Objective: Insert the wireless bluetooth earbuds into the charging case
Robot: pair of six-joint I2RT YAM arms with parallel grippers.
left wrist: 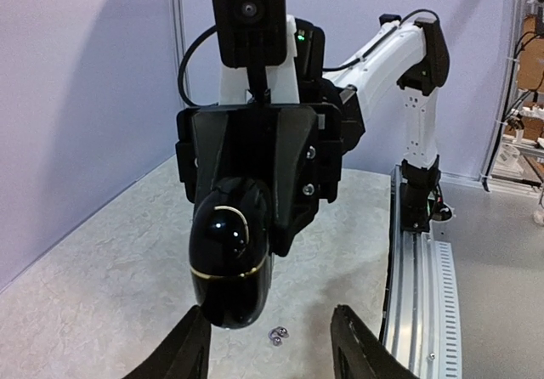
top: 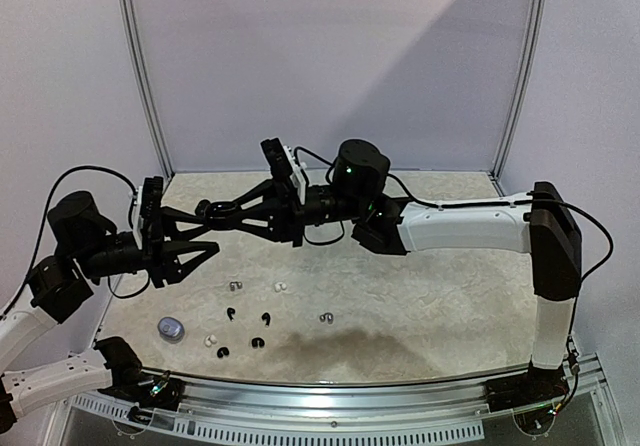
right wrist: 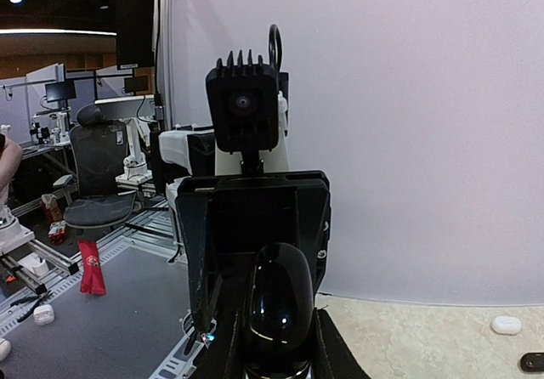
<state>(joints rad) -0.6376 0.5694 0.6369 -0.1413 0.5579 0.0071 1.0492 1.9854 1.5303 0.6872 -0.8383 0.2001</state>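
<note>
A glossy black charging case (right wrist: 279, 307) with a thin gold seam sits between the fingers of my right gripper (right wrist: 279, 355), which is shut on it. In the top view the case (top: 203, 208) hangs above the table's left side. My left gripper (left wrist: 272, 349) faces it nose to nose, jaws apart with nothing between them. The case (left wrist: 228, 256) hovers just beyond its left finger (left wrist: 183, 352). Several tiny earbuds lie on the table below: silvery ones (top: 326, 317), white ones (top: 280, 287) and black ones (top: 265, 319). A pair of silvery buds (left wrist: 278, 335) shows between the left fingers.
A small silvery-grey case (top: 171, 327) lies at the near left of the table. A white case (right wrist: 507, 325) rests by the left wall. The metal rail (top: 350, 391) runs along the near edge, and walls close the back and sides.
</note>
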